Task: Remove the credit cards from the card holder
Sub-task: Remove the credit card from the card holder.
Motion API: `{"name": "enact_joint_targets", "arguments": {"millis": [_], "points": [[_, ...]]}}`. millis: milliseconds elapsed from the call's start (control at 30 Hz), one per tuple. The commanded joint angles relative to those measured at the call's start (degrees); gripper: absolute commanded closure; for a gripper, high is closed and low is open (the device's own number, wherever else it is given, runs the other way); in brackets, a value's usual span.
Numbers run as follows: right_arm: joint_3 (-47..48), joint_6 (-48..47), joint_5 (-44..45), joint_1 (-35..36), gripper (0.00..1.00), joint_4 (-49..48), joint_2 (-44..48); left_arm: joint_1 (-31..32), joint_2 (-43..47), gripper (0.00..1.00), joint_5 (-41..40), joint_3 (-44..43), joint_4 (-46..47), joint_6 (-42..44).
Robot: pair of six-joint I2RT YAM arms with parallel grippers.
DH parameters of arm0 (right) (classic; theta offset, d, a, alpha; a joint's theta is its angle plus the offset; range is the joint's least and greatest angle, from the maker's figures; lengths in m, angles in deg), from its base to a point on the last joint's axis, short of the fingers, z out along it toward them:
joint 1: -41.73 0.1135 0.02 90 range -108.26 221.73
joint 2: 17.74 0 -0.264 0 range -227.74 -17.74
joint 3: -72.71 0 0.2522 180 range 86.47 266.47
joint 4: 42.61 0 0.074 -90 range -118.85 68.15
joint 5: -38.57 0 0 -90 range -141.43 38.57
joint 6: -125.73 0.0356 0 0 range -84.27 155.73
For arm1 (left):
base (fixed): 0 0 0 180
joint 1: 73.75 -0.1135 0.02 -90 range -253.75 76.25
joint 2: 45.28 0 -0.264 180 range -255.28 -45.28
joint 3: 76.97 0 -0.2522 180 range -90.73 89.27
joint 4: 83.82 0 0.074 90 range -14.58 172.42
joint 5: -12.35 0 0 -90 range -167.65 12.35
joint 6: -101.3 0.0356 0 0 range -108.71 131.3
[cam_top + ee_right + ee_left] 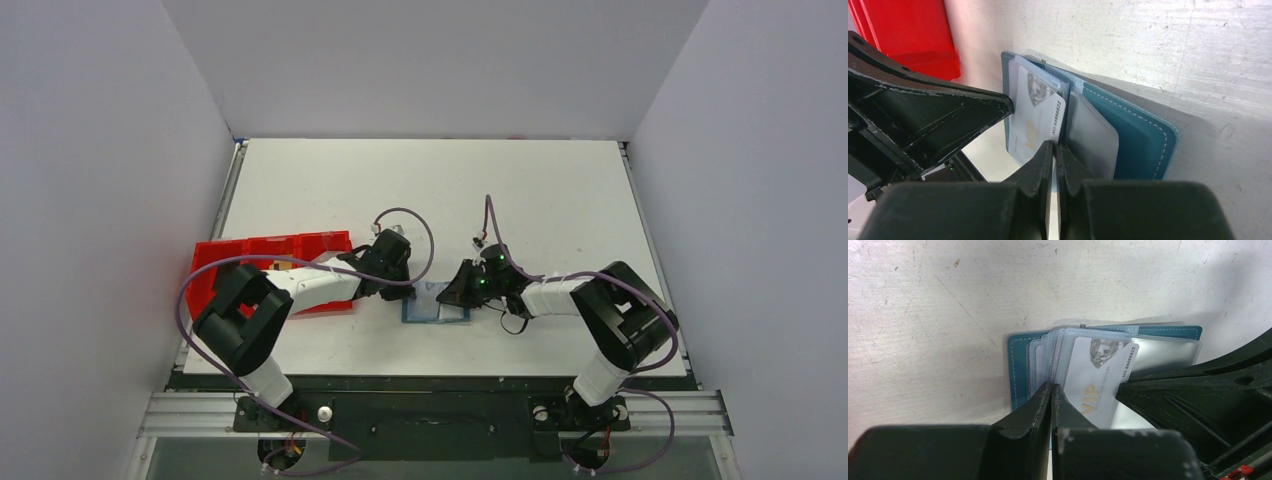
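From above, the card holder [436, 305] lies open on the white bench [420, 180], close to the middle of its near edge, with the red tray [270, 242] off towards the left edge. The left claw [405, 288] and right claw [458, 292] come at the holder from opposite sides, probably so that one can anchor it while the other draws a card out. In the left wrist view, the left claw [1052, 390] has its jaws pressed together on the fanned edge of the clear sleeves [1045, 352], thin glossy plastic leaves stacked over the teal, stitched, leather-like cover [1019, 365]. That grip looks meant to pin the holder flat against the scuffed bench. A pale credit card [1098, 385] with gold "VIP" lettering and a printed number sits askew, partly out of the top sleeve. In the right wrist view, the right claw [1054, 147] is closed tight at the card's [1035, 112] near edge, beside the number strip. I judge it to be nipping the card, though I cannot tell whether a sleeve is caught too. The cover [1140, 135] has rounded corners and pale stitching along its rim. A second card, if one is there, is hidden. The extraction seems barely begun.
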Motion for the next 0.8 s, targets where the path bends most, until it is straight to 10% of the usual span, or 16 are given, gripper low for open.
{"name": "enact_joint_targets", "arguments": {"millis": [0, 600, 767], "points": [[-0.67, -4.29, 3.42, -0.19, 1.0, 3.05, 2.44, 0.61, -2.79, 1.0, -0.63, 3.81, -8.4, 1.33], [-0.65, -7.82, 0.81, -2.34, 1.0, 6.14, 3.7, 0.57, -3.48, 1.0, -0.4, 3.64, -8.02, 1.41], [-1.87, -3.31, -2.04, -2.45, 0.82, -0.11, 1.38, 0.66, -3.8, 1.0, -0.11, 3.49, -7.77, 1.32]]}}
